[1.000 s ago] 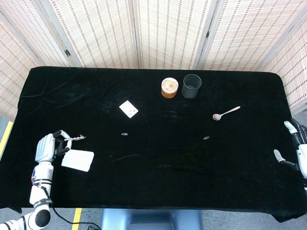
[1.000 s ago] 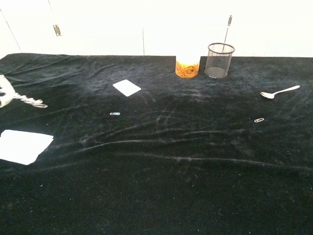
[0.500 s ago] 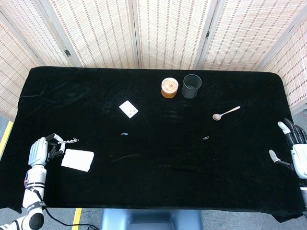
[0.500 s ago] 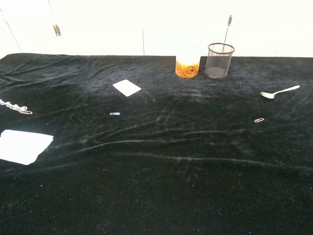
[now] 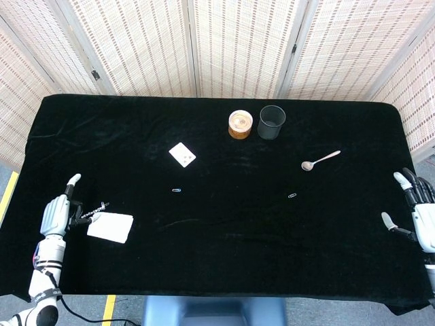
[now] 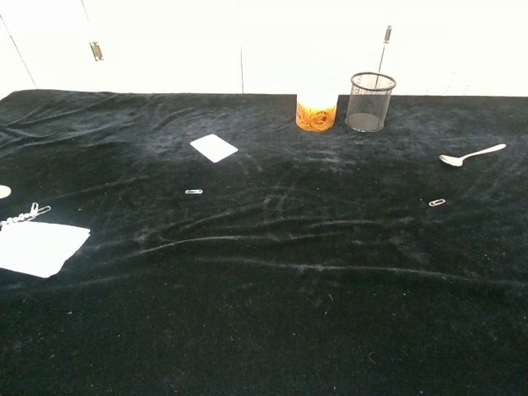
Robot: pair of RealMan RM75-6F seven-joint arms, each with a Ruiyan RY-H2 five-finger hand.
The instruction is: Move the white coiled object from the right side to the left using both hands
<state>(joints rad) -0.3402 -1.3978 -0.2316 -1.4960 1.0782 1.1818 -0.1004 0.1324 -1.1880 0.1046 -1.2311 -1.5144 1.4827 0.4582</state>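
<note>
2 hands in head view, both at the table edges. Left hand [image 5: 56,216] sits at the near-left corner, 1 finger pointing up; the white coiled object [image 5: 96,210] runs from its fingers toward the white paper sheet [image 5: 111,227]. Whether the fingers actually pinch the coil I cannot tell (too small). In chest view the coil [image 6: 23,215] lies at the far left edge, touching the sheet's top edge [image 6: 37,247]. Right hand [image 5: 416,212] is at the far right edge, fingers spread, holding nothing. Outward on the black tablecloth [image 5: 224,224]: blue paper clip [image 5: 177,190], white card [image 5: 182,155], orange-topped tin [image 5: 240,124] just beside the black mesh cup [image 5: 271,121], spoon [image 5: 320,160], and another small clip [image 5: 292,195] below it.
</note>
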